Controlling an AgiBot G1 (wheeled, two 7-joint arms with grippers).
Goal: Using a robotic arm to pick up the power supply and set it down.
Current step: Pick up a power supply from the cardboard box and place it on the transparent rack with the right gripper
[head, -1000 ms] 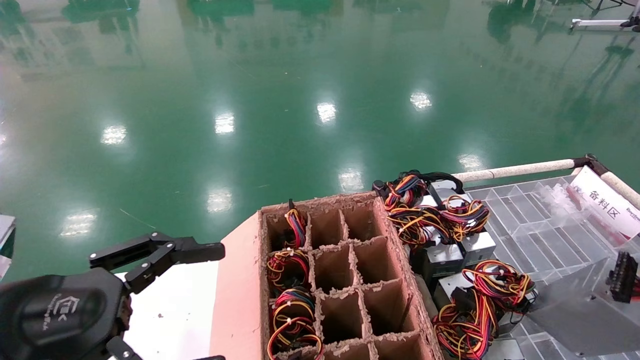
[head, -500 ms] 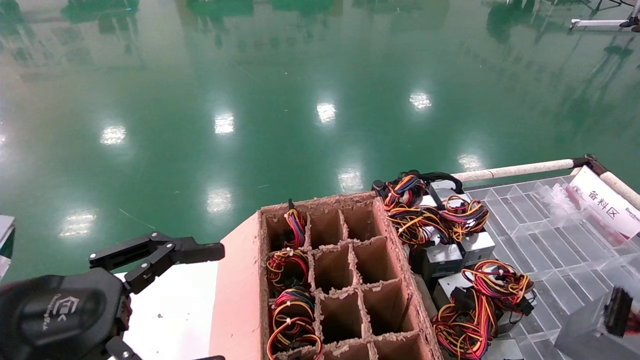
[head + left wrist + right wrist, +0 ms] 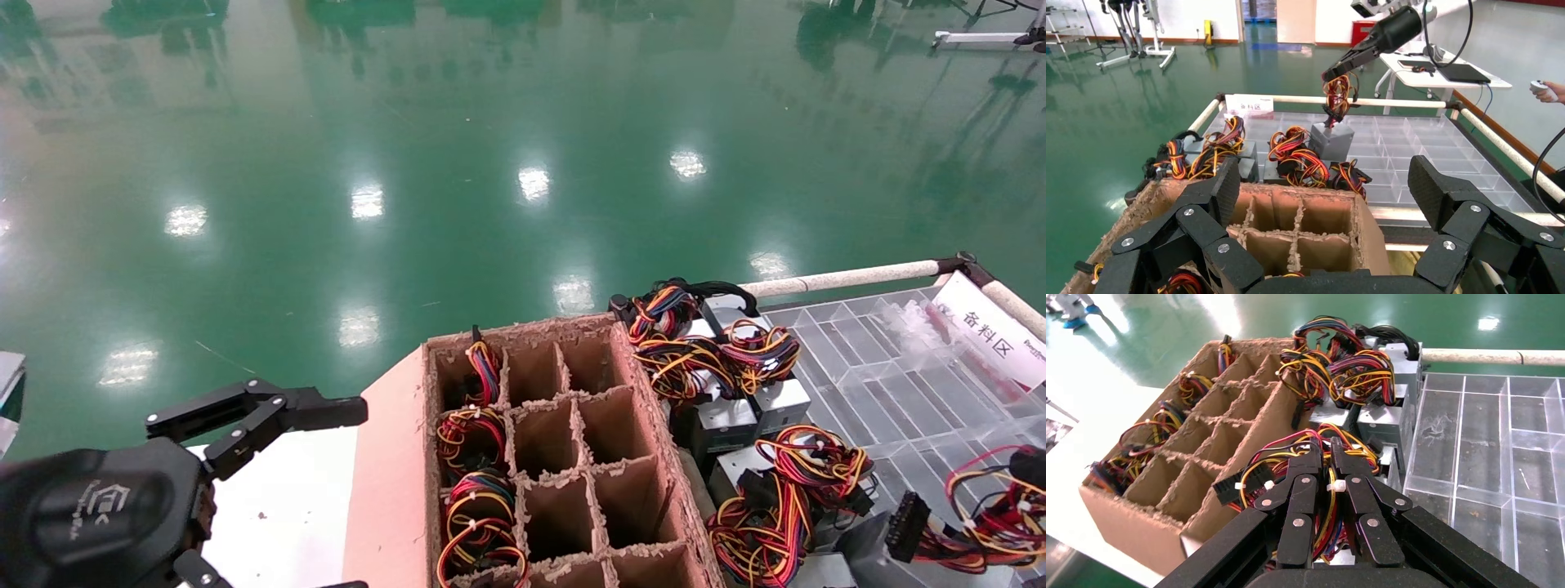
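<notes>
Your right pincer [image 3: 1324, 454], clamped on wire bundle [image 3: 1315, 447], has carried power supply [image 3: 1331, 139] down and to the left in frame; set-down pending. Left pincer [image 3: 1324, 202] wide open, empty, parked.

A brown cardboard divider box [image 3: 564, 457] stands just beside the left gripper [image 3: 1324, 202], some cells holding coloured wire bundles [image 3: 478, 498]. A clear plastic compartment tray [image 3: 891, 367] lies under the right gripper [image 3: 1324, 456], edged by a white rail [image 3: 850, 278] with a white label sign [image 3: 993, 331]. Around them spreads green glossy floor [image 3: 409, 163].
</notes>
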